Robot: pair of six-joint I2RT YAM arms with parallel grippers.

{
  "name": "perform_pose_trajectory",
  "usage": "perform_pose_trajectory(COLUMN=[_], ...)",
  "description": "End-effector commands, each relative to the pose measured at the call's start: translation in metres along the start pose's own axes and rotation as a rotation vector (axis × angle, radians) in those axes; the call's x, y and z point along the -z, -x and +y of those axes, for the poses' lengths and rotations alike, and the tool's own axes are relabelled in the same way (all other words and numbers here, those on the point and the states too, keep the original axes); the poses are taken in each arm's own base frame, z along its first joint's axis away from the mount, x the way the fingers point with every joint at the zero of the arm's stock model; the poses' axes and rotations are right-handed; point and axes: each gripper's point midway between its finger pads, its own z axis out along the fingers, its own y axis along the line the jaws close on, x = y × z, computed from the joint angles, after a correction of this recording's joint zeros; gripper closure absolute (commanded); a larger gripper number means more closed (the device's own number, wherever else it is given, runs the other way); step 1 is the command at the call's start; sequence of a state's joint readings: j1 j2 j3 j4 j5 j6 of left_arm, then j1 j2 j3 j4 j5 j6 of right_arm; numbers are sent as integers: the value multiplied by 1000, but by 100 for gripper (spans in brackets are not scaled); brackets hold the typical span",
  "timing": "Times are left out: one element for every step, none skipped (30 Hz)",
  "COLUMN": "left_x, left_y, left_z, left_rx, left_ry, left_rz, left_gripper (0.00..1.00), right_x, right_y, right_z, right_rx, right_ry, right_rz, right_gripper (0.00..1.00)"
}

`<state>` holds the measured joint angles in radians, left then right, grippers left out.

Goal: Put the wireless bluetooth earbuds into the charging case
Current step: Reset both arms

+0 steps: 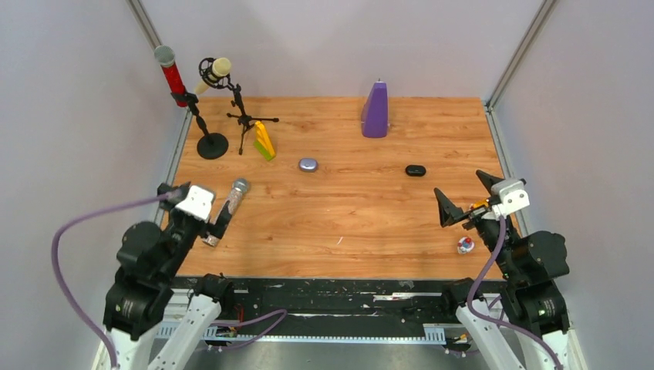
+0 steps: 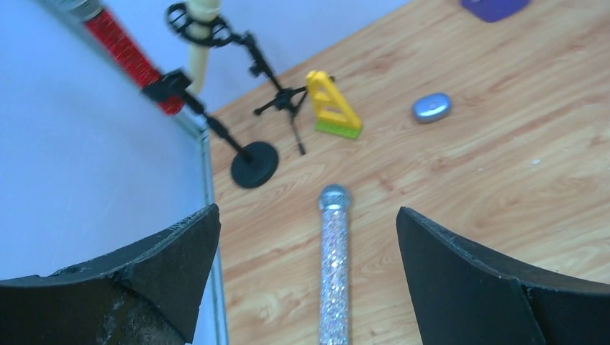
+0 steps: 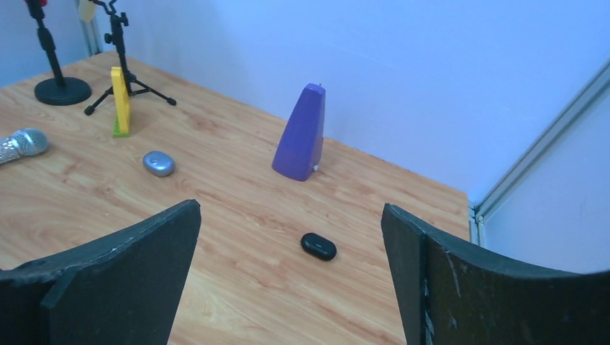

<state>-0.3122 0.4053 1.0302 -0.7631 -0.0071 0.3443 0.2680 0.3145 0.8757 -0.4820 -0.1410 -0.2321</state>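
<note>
Two closed oval charging cases lie on the wooden table: a pale silvery-purple case point(image 1: 308, 164) left of centre and a black case point(image 1: 416, 170) to the right. No wireless bluetooth earbuds show in any view. My right gripper point(image 1: 466, 194) hovers open at the right side, and in the right wrist view the black case point(image 3: 319, 246) lies ahead between its spread fingers. My left gripper point(image 2: 306, 212) is open at the near left, empty, above a glittery silver microphone point(image 2: 334, 266). The pale case point(image 2: 431, 108) lies far ahead to its right.
A purple metronome point(image 1: 375, 110) stands at the back. A yellow wedge point(image 1: 264, 141), a tripod mic stand point(image 1: 245, 119) and a round-base stand point(image 1: 211, 145) with a red microphone crowd the back left. A small red-and-white object point(image 1: 465, 245) sits by the right arm.
</note>
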Motion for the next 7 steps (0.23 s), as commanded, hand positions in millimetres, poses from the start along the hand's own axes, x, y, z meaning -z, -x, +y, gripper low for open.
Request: perform_pose_trajectory(left_x=[28, 32, 30, 30, 27, 26, 23], left_y=[-48, -47, -56, -54, -58, -57, -58], left_z=[25, 31, 33, 36, 36, 38, 36], left_rx=[76, 86, 100, 107, 117, 122, 126], left_ry=[253, 299, 329, 350, 360, 368, 360], left_rz=[69, 45, 64, 49, 57, 48, 47], left_gripper=[0, 0, 0, 0, 0, 0, 0], right_x=[-5, -5, -6, -7, -7, -7, -6], right_y=[-18, -18, -17, -15, -14, -12, -9], right_z=[-14, -17, -21, -24, -26, -28, -29], right_rx=[-34, -38, -43, -51, -58, -64, -68], right_ry=[-94, -107, -126, -143, -158, -166, -171], right_rz=[42, 42, 40, 40, 37, 31, 22], right_gripper=[0, 0, 0, 0, 0, 0, 0])
